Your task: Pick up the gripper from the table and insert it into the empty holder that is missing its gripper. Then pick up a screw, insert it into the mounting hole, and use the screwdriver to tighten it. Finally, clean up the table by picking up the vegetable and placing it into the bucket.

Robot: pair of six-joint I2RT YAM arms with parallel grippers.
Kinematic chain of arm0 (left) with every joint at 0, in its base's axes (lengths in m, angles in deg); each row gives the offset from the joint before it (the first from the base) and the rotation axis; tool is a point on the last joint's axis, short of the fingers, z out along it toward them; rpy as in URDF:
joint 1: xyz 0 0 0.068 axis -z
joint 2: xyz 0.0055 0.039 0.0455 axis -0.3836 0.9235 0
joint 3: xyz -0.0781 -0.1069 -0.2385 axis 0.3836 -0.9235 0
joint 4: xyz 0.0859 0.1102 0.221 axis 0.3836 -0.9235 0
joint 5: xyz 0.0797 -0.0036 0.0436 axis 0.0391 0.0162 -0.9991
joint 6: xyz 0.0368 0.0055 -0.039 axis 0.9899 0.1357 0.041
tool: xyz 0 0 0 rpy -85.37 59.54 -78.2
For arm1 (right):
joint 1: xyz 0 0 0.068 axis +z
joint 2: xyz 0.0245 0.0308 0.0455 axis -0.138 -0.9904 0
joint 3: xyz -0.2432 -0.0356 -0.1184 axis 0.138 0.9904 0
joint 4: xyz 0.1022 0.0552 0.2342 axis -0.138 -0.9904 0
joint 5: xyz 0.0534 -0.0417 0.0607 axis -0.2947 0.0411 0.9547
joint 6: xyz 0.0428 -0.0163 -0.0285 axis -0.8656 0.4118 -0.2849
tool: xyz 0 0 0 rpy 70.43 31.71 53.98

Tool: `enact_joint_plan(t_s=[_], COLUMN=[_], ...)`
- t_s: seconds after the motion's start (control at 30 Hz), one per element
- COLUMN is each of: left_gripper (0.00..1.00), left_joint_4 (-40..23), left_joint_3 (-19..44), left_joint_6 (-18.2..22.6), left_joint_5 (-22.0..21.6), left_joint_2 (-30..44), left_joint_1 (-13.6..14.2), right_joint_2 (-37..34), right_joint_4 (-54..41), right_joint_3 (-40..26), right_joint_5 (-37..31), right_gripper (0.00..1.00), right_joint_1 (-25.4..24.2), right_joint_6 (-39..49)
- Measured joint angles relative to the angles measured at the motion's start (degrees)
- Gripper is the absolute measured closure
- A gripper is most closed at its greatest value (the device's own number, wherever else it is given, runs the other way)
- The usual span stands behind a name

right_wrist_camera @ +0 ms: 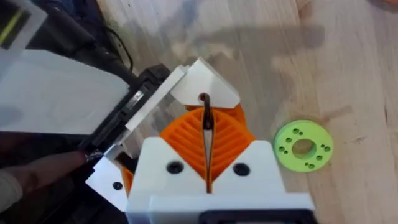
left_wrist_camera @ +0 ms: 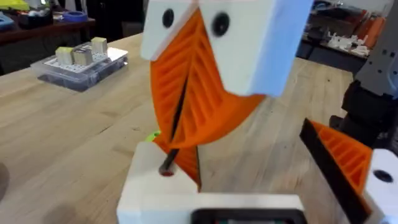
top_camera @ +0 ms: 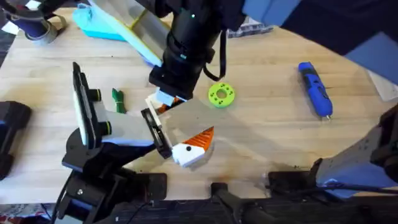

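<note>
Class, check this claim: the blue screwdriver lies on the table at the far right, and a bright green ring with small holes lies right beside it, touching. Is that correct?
Not quite. The screwdriver does lie on the table at the far right, but the green ring lies well apart from it, near the middle beside the right arm's gripper. The overhead view shows the gap.

A light wooden butcher-block surface (top_camera: 267,134) of pale planks, with the items resting on it.

A bright blue pen-shaped screwdriver (top_camera: 315,88) is laid near the far right; a flat lime-green ring with small holes (top_camera: 221,94) is seen near the middle. A slender dark-green toy vegetable (top_camera: 118,100) is placed to the left, and a light-blue pouch (top_camera: 99,25) at the far edge. A white plastic block with an orange ribbed triangular tip (top_camera: 193,148) is seen above the surface toward the near side.
</note>
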Motion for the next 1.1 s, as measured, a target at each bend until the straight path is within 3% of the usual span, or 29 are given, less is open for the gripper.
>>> enact_joint_plan(t_s=[1.1], left_gripper=[0.009], left_joint_4=[0.0], left_joint_3=[0.0], left_joint_6=[-0.68], left_joint_5=[-0.61], left_joint_2=[0.0], left_joint_1=[0.0], right_joint_2=[-0.63], right_joint_4=[1.9], right_joint_3=[0.0], right_joint_5=[0.02], right_gripper=[0.995], right_joint_1=[0.35], right_joint_6=[0.0])
